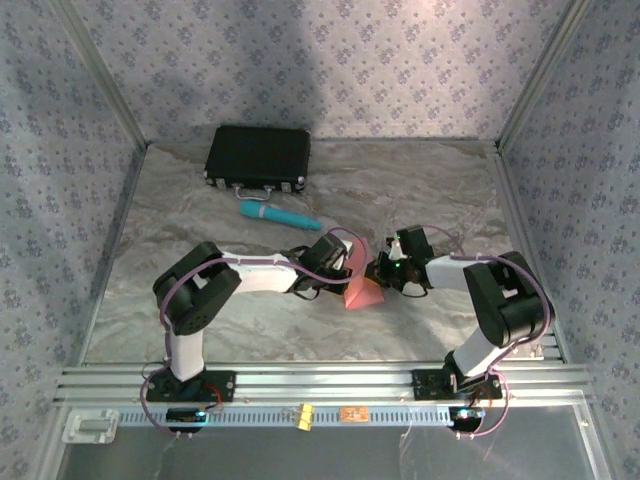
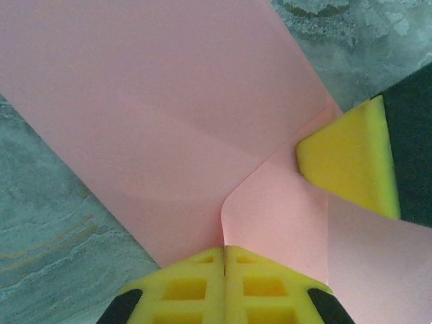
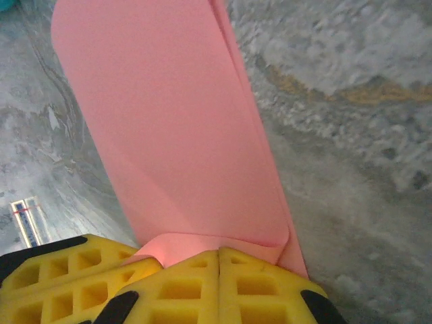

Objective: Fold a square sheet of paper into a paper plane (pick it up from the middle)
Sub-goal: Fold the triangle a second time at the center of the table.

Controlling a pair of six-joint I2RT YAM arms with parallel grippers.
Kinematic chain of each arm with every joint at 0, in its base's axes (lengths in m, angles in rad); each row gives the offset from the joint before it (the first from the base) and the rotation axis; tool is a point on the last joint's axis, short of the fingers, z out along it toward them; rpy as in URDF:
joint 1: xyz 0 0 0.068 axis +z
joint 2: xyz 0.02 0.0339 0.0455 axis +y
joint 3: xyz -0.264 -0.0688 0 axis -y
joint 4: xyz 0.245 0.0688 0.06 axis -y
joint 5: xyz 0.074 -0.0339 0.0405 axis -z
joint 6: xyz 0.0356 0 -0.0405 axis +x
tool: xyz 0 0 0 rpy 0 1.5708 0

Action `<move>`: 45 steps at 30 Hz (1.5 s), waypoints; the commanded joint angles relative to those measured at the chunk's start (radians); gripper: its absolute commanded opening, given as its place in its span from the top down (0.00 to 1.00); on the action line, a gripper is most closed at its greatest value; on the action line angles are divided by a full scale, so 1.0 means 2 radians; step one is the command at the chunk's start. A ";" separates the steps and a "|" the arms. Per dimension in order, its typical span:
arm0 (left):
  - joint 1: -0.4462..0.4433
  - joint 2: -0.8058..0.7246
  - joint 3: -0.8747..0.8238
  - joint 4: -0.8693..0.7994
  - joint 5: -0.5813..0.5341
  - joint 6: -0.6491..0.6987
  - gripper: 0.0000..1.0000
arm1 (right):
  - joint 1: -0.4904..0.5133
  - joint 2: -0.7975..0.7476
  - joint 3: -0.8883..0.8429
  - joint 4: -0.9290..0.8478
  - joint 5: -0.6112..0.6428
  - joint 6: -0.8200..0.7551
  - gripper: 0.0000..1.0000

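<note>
A thin, salmon-pink, creased sheet of paper [image 1: 362, 292] is being held at the middle of a marbled grey surface [image 1: 240, 320]. Whether its lower edge is touching the surface cannot be told. One part of the sheet is being pinched by the left gripper [image 2: 224, 253], its yellow jaws pressed together on the paper. Another part is being pinched in the same way by the right gripper [image 3: 219, 255], just beside the left one. Towards the far side, a teal cylinder [image 1: 280, 214] is lying near a black rectangular case [image 1: 258, 158].
</note>
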 commanded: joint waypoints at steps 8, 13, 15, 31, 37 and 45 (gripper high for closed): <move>0.002 0.016 0.001 -0.037 0.004 0.012 1.00 | -0.022 -0.025 -0.001 0.003 -0.017 0.003 0.96; 0.002 0.016 0.002 -0.037 0.005 0.012 1.00 | -0.032 0.001 0.013 -0.007 -0.022 -0.017 0.95; 0.001 0.016 0.001 -0.036 0.005 0.012 1.00 | -0.033 0.017 0.006 0.004 -0.021 -0.014 0.95; 0.001 0.016 -0.002 -0.030 0.006 0.010 1.00 | -0.065 -0.050 -0.010 0.020 -0.028 0.015 0.95; 0.001 0.016 -0.002 -0.028 0.009 0.009 1.00 | -0.028 -0.078 0.000 -0.026 -0.025 -0.004 0.95; 0.001 0.018 -0.002 -0.028 0.009 0.009 1.00 | 0.014 -0.048 0.001 0.001 -0.050 0.002 0.95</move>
